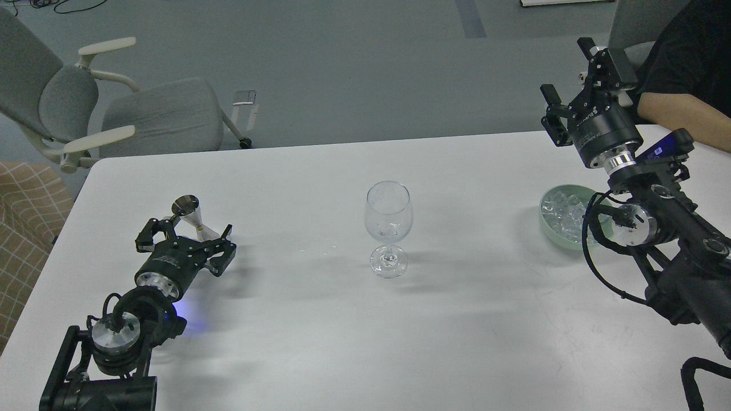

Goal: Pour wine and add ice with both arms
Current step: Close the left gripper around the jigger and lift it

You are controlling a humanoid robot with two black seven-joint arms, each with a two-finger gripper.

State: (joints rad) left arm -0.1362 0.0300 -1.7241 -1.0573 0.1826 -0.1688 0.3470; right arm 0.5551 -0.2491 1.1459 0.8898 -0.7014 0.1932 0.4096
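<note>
A clear stemmed wine glass (388, 222) stands upright at the table's middle. A small steel jigger (192, 217) stands at the left and leans a little to the left. My left gripper (188, 233) is held low above the table, open, its fingers spread either side of the jigger's base. I cannot see any wine in the jigger or the glass. Ice chunks (561, 212) fill a pale green bowl (548, 227) at the right. My right gripper (571, 74) is open and empty, raised well above the table's far right edge, beyond the bowl.
A few small droplets (315, 249) lie on the white table (457, 319) left of the glass. A person's forearm (685, 117) rests at the far right corner. A grey office chair (114, 108) stands beyond the table's far left edge.
</note>
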